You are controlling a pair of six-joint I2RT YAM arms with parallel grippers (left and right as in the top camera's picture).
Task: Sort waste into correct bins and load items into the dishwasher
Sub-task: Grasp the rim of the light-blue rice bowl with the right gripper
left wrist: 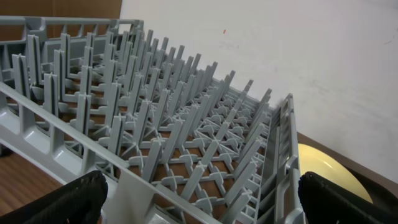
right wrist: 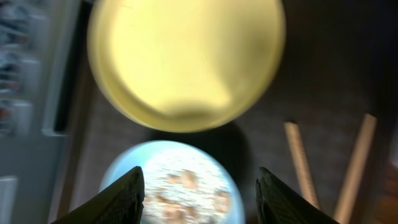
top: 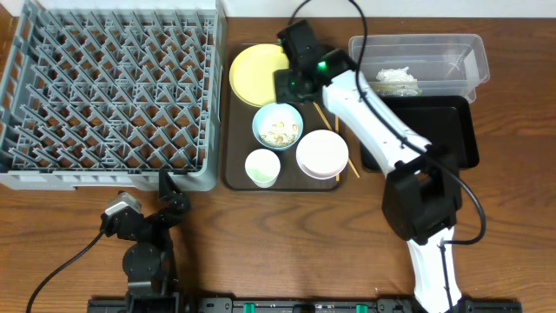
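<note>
The grey dish rack [top: 109,87] stands at the left and fills the left wrist view [left wrist: 186,124]. The yellow plate [top: 256,74], the light blue bowl [top: 278,126] holding rice and tan crumbs, the white cup [top: 262,167], the white bowl [top: 322,154] and the chopsticks [top: 330,130] sit on the brown tray. My right gripper [top: 292,85] hovers open over the blue bowl [right wrist: 171,186], with the plate [right wrist: 186,59] beyond and the chopsticks [right wrist: 301,165] to its right. My left gripper [top: 169,187] is open and empty at the rack's front edge.
The clear tub [top: 460,52] at the back right holds crumpled white paper [top: 398,80]. The shallow black tray [top: 443,130] lies in front of it. The dark brown serving tray [top: 233,174] sits between the rack and the bins.
</note>
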